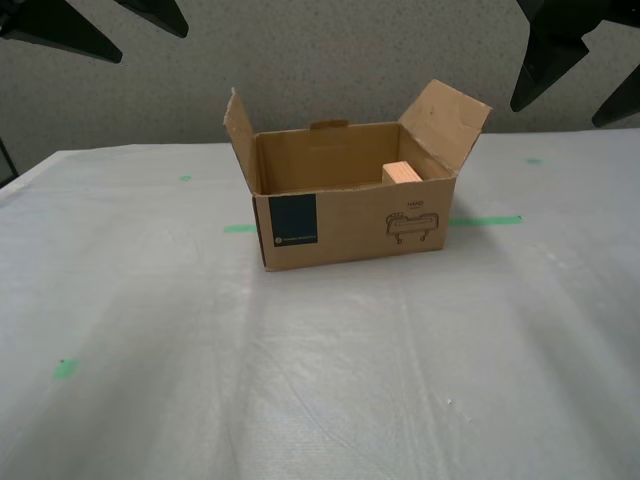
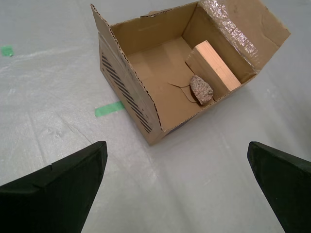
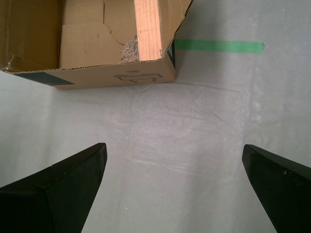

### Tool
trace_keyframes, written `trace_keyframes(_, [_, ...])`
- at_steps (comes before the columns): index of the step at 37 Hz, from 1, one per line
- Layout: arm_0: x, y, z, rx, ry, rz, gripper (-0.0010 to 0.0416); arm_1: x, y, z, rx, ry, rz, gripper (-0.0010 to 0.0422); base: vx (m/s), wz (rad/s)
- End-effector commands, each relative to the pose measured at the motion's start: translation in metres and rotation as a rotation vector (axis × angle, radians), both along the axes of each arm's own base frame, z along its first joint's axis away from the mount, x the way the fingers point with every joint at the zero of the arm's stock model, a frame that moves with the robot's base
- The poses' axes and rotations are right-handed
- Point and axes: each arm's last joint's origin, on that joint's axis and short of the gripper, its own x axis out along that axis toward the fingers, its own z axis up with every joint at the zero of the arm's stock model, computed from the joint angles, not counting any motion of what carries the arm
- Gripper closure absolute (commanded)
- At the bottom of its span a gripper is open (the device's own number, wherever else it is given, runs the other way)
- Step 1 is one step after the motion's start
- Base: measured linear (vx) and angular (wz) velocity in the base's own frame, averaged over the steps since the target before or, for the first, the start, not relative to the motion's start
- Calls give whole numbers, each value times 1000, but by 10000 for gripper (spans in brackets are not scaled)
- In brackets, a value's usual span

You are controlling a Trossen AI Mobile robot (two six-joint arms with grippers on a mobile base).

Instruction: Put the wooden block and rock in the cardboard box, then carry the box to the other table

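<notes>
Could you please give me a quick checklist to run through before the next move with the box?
1. Wooden block inside the cardboard box: ok.
2. Rock inside the box, beside the block: ok.
3. Box standing on the sheet-covered table with green tape marks: ok.
4. My first gripper open and empty: ok.
5. My second gripper open and empty: ok.
6. Whether the box sits exactly where intended: cannot tell.
</notes>
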Motion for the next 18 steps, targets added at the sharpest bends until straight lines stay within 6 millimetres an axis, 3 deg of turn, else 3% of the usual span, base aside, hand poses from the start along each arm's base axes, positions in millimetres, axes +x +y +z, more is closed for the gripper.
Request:
trace_keyframes(1, [0,0,0,0,0,-4,16,0,0,0,-3,1,0,16,0,0])
trace_keyframes(18, [0,0,0,0,0,-4,16,0,0,0,-3,1,0,16,0,0])
